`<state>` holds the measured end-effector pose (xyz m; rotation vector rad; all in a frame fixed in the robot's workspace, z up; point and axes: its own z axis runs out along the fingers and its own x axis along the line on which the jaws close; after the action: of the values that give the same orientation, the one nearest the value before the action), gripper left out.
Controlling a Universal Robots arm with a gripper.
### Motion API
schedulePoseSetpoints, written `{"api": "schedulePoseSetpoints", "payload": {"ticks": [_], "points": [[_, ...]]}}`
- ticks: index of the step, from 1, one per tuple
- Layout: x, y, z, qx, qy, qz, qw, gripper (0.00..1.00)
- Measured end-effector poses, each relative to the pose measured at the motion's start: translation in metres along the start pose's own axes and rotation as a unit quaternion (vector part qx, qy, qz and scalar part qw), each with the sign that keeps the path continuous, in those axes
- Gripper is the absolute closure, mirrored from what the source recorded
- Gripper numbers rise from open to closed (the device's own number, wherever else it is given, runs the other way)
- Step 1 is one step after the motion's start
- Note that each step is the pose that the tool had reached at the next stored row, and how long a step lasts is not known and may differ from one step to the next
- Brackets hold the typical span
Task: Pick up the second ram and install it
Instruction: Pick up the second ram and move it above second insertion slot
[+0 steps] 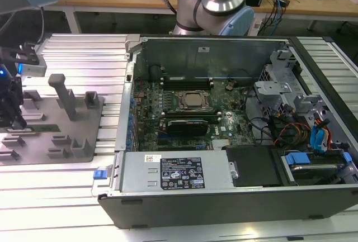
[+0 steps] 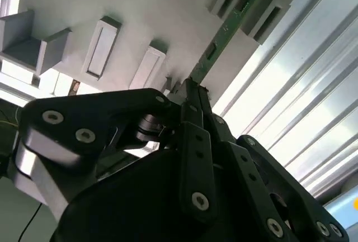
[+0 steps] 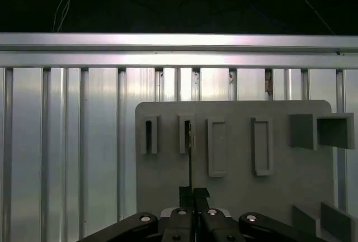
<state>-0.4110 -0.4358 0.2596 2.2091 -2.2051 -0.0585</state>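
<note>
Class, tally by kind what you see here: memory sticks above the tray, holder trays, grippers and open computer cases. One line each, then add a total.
thin green circuit-board memory stick: 1
grey plastic holder tray: 1
black metal gripper: 1
open dark computer case: 1
Total: 4

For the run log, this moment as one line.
gripper: shut on second ram | second ram: held above grey holder tray | install: not yet done
</note>
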Motion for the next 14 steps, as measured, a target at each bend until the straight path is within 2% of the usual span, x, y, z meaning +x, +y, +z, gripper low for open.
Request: {"api": "schedulePoseSetpoints", "payload": {"ticks": [1, 2, 3, 11, 14], "points": [[-0.0001, 0.0002, -0.0032, 0.0, 0.0, 0.0, 1.0, 0.9], [-0.0004, 0.0005, -0.0106, 0.0, 0.0, 0.0, 1.0, 0.9], [-0.0006, 0.0006, -0.0145, 0.0001, 0.0, 0.0, 1.0, 0.9], [-0.0024, 0.0017, -0.0415, 0.0, 0.0, 0.0, 1.0, 0.9], [-0.0044, 0.0025, -0.0617, 0.0, 0.0, 0.0, 1.0, 0.9]]}}
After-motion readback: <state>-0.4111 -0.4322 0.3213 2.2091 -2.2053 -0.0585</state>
